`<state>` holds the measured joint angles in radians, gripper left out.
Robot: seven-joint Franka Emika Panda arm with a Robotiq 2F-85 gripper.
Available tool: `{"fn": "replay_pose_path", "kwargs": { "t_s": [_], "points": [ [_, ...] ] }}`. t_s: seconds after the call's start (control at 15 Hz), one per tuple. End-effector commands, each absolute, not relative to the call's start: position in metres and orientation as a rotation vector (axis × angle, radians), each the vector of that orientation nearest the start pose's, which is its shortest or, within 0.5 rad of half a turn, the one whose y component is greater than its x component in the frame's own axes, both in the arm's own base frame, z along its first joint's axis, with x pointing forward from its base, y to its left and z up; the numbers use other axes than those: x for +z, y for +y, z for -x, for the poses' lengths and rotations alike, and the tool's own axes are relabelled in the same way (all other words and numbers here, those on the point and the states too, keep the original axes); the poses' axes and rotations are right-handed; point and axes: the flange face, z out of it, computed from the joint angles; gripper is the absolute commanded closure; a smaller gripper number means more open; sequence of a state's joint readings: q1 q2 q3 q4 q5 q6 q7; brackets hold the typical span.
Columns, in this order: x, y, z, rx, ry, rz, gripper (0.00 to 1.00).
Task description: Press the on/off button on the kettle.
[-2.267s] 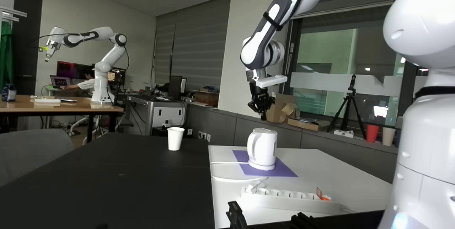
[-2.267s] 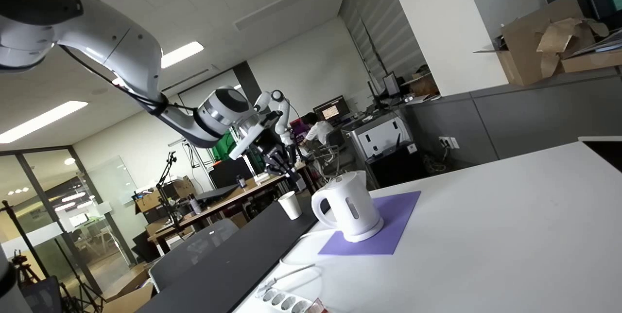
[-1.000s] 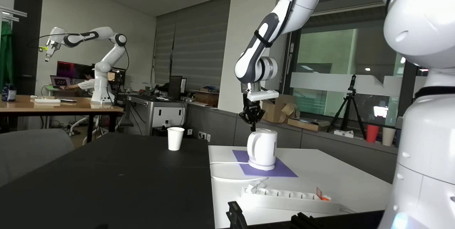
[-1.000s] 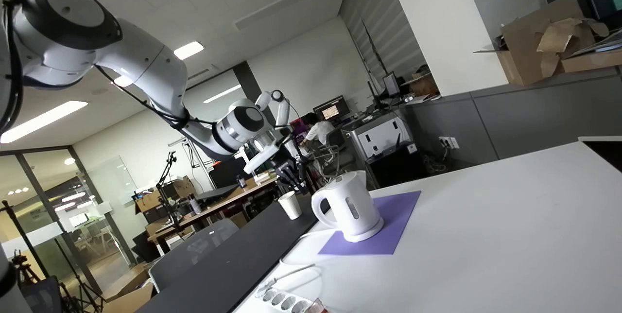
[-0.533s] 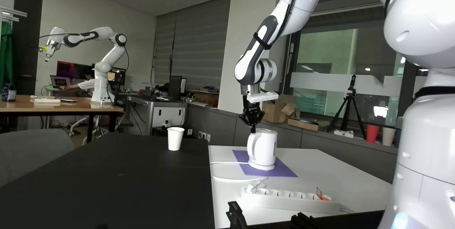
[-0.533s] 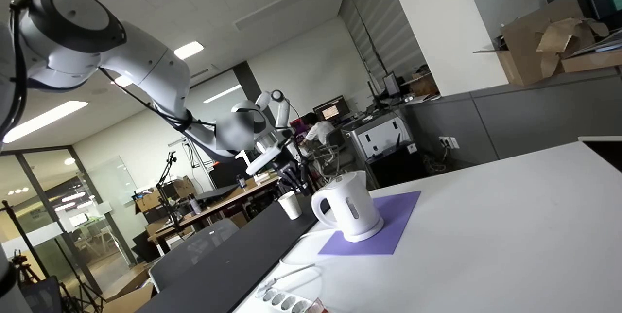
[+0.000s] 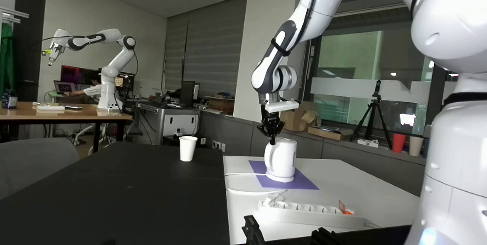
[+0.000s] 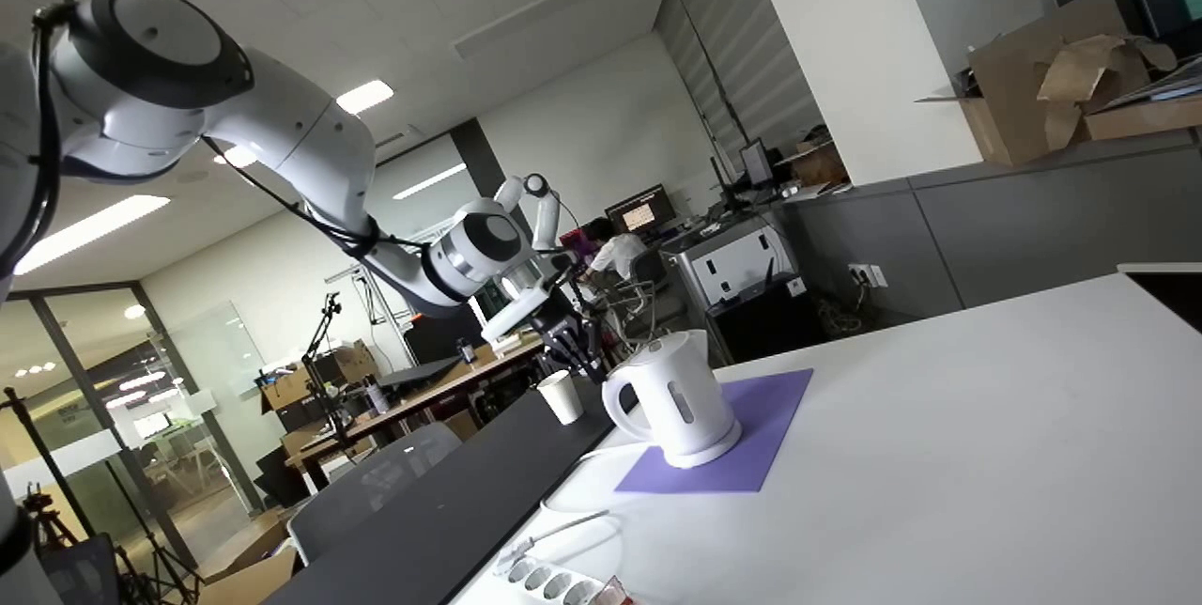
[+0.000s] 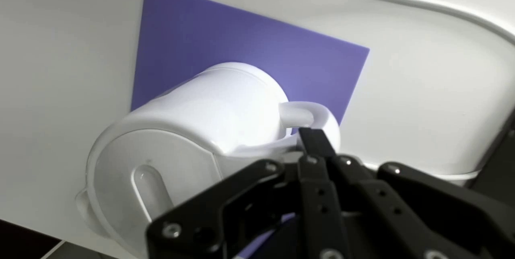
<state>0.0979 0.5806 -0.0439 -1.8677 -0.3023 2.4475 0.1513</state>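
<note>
Wrist view | claw (image 9: 316, 141) pressed together | smooth, rounded white kettle (image 9: 213, 114) on flat purple sheet (image 9: 233, 35)

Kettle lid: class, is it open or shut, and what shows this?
Shut: in the wrist view the lid sits flush in the top of the kettle, with no raised edge or gap in sight.

We log a glossy white arm (image 7: 323, 11) with dark grey joint panels (image 7: 290, 27), black cable (image 8: 47, 135), black strap (image 7: 280, 48), silver wrist ring (image 7: 290, 77) and white bar (image 7: 282, 105); we note an angular black gripper (image 9: 317, 143), silver screws (image 9: 172, 230), bluish base light (image 7: 428, 236).
</note>
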Motion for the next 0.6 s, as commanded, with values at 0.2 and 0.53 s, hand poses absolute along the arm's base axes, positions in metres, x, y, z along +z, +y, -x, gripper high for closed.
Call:
{"fn": "replay_pose_path", "kwargs": {
  "t_s": [0.2,0.53],
  "points": [
    [0.1946,0.0366,-0.6496,0.031,-0.206,3.361,1.00],
    [0.1987,0.0415,-0.6526,0.051,-0.207,3.380,1.00]
  ]
}}
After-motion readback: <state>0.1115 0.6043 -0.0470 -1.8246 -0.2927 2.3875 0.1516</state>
